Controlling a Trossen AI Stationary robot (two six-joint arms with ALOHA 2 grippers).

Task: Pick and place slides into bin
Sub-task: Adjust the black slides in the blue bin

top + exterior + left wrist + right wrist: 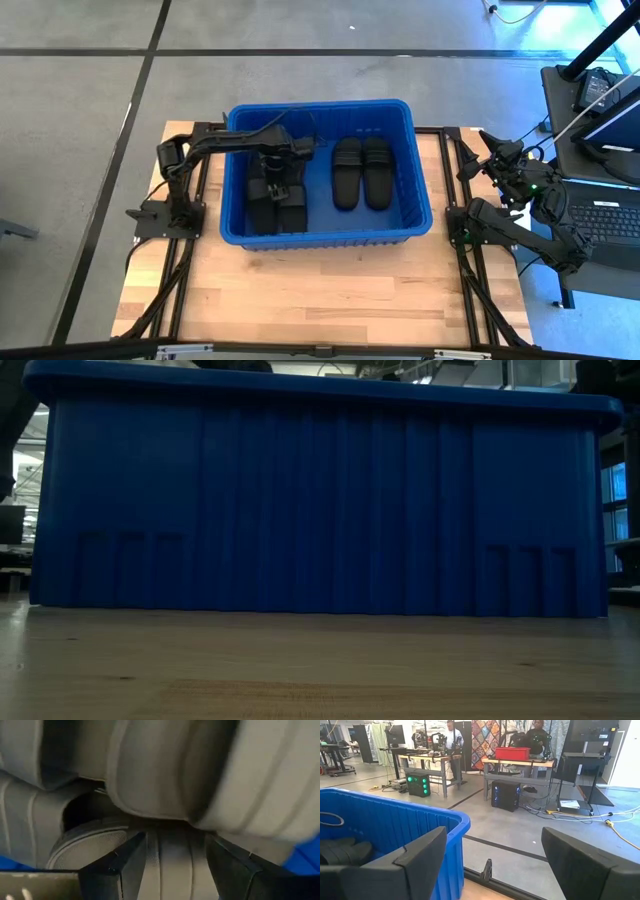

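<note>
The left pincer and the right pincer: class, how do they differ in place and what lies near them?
1. The left pincer reaches down inside the bin, while the right pincer waits outside it, above the table's right edge.
2. The left pincer sits right over the slides piled at the bin's left; the right pincer has none near it.
Shared: both are open and dark.
</note>
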